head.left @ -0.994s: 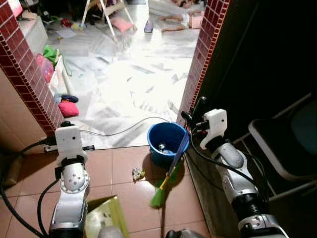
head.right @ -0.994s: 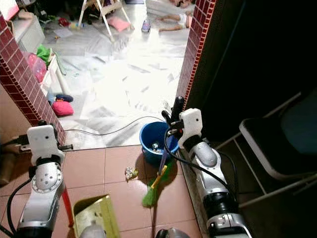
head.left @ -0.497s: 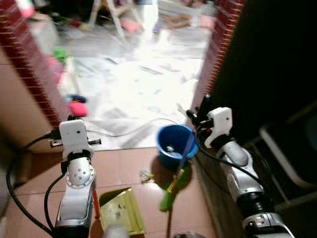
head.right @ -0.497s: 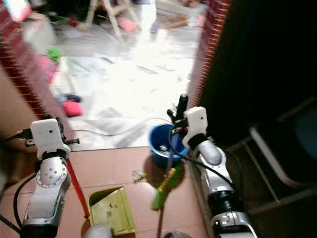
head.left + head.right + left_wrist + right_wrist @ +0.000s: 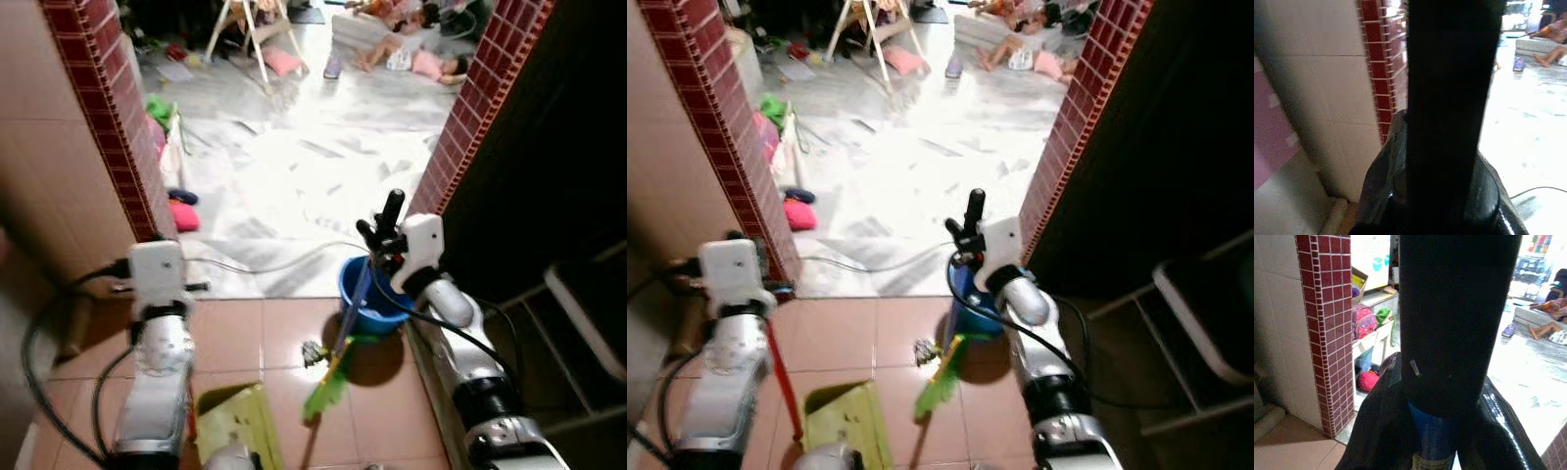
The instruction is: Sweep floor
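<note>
Two grippers are clamped on tools: right gripper (image 5: 384, 227) on the blue broom handle (image 5: 353, 299), left gripper (image 5: 737, 284) on the red dustpan handle (image 5: 782, 377); green bristles (image 5: 325, 389) rest beside crumpled litter (image 5: 312, 352); risk: a wide stroke strikes the blue bucket (image 5: 370, 304), tipping it.

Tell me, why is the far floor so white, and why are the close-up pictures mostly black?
Left eye view: daylight glare washes out the marble floor, while the tiled floor nearby stays dim. Left wrist view: the black end of the dustpan handle, blurred, blocks the lens. Right wrist view: likewise, the black end of the blue broom handle.
</note>
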Tool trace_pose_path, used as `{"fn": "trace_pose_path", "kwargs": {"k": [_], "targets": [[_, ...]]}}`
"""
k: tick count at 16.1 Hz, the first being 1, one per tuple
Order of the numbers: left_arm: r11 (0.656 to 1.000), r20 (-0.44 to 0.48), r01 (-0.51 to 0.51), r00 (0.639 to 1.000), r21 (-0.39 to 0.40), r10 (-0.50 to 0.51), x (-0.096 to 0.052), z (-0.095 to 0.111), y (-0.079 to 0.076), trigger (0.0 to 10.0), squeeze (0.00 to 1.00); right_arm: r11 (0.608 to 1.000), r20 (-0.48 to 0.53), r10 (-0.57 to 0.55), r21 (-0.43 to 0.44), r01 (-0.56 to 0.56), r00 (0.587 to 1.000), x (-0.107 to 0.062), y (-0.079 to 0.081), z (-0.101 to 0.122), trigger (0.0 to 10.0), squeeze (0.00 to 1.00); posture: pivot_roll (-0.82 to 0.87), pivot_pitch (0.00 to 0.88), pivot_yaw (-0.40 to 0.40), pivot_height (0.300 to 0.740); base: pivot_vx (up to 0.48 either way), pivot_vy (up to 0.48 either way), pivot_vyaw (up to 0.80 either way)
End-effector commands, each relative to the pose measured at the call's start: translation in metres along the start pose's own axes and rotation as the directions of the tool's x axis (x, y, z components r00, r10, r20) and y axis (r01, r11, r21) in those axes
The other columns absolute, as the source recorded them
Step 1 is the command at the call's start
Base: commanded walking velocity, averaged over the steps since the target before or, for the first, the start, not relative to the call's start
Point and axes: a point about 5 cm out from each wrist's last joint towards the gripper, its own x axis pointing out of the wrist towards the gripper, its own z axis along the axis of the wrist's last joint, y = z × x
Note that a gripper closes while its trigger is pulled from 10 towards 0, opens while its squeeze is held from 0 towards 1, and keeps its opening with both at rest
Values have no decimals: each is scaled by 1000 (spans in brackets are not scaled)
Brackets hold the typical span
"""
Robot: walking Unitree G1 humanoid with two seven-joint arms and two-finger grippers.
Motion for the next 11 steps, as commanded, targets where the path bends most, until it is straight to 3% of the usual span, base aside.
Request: {"fn": "trace_pose_path", "kwargs": {"k": [1,3,7,11], "targets": [[1000,64,20,998,-5,-19,1,14,-4,10000,0,998,28,-59,-36,60,998,-3,-16,7,10000,0,58,0,-43,740,0,0,0],[999,72,36,997,-8,-36,1,15,-4,10000,0,997,26,-67,-23,68,997,-4,-17,6,10000,0,59,0,-45,740,0,0,0],[1000,90,20,996,-14,-19,8,22,0,10000,0,994,34,99,-51,-97,995,1,-5,11,10000,0,59,0,-45,740,0,0,0],[999,85,24,996,-25,-22,9,22,2,10000,0,993,44,102,-62,-99,994,1,-10,15,10000,0,56,0,-39,740,95,0,617]]}}
